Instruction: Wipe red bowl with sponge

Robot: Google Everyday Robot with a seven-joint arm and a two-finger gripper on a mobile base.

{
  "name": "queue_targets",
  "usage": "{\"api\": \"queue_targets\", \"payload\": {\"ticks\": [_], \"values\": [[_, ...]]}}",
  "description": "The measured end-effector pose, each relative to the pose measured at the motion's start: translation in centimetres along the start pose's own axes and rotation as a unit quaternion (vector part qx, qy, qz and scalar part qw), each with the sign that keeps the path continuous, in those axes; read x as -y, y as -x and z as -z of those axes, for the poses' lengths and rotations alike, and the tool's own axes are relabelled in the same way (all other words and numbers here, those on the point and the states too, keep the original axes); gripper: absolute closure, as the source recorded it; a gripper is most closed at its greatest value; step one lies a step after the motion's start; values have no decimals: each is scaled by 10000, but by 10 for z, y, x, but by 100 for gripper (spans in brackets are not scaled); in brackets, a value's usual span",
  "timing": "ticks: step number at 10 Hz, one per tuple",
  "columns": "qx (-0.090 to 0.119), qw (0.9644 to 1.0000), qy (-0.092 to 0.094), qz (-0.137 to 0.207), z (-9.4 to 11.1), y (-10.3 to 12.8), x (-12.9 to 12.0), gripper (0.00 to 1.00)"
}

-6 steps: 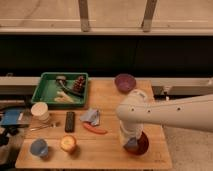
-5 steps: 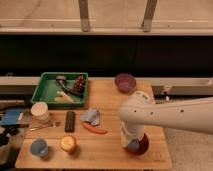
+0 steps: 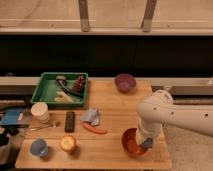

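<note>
Wiping step, I judge. The end effector sits at the red bowl, near right on the tabletop — its grip I cannot tell. Next: sweep the sponge round inside.

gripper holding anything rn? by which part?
Likely a small blue-grey sponge, seen at the gripper over the right rim of the round red bowl. The white arm hides the hold; which part cannot be told.
</note>
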Motion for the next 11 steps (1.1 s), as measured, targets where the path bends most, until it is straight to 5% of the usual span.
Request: {"api": "queue_targets", "payload": {"ticks": [2, 5, 8, 11], "values": [[17, 10000, 34, 30, 5, 23, 3, 100], [-48, 9990, -96, 423, 4, 47, -40, 100], [-147, 9975, -269, 644, -6, 24, -79, 100], [-167, 9986, -275, 420, -14, -2, -64, 100]]}}
